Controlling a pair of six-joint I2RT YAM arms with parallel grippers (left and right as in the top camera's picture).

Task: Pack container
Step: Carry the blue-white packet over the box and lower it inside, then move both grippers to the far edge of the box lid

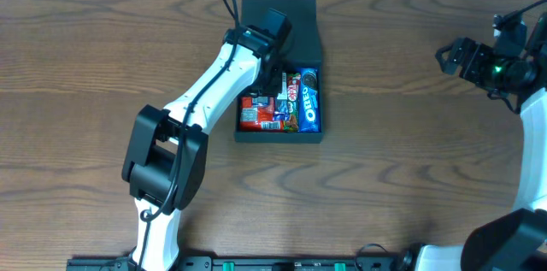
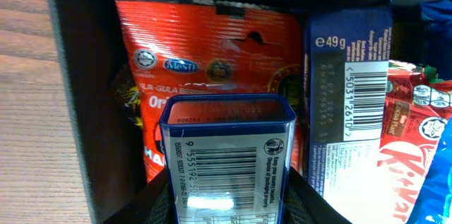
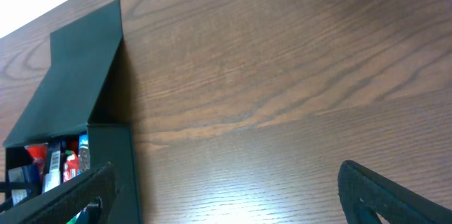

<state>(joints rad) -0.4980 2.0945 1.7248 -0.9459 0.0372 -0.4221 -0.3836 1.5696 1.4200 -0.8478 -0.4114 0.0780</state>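
i am working over the brown wood-grain table (image 1: 410, 134), and toward its far middle sits the dark teal-green square container (image 1: 279, 138), its hinged lid (image 1: 278, 10) swung open behind it and the inside already partly filled. the step in hand, as i judge it, is setting one more snack into the box. the left gripper (image 2: 227, 189) hangs directly above the container's left half, jaws closed on a small blue-rimmed white packet with a barcode (image 2: 226, 146), which sits pinched between the two fingers. to do this well i would lower it slowly and aim for the space over the red foil snack bag (image 2: 212, 47). i would stay off the box's left wall and let go only once the packet is below the rim, so it does not tip out. that should also stop it riding up on the navy barcoded pack (image 2: 349, 75) or the red kitkat bar (image 2: 409, 153) beside it. the right gripper (image 1: 453, 55) is well apart from the container, off at the table's far right, jaws spread wide and holding nothing.
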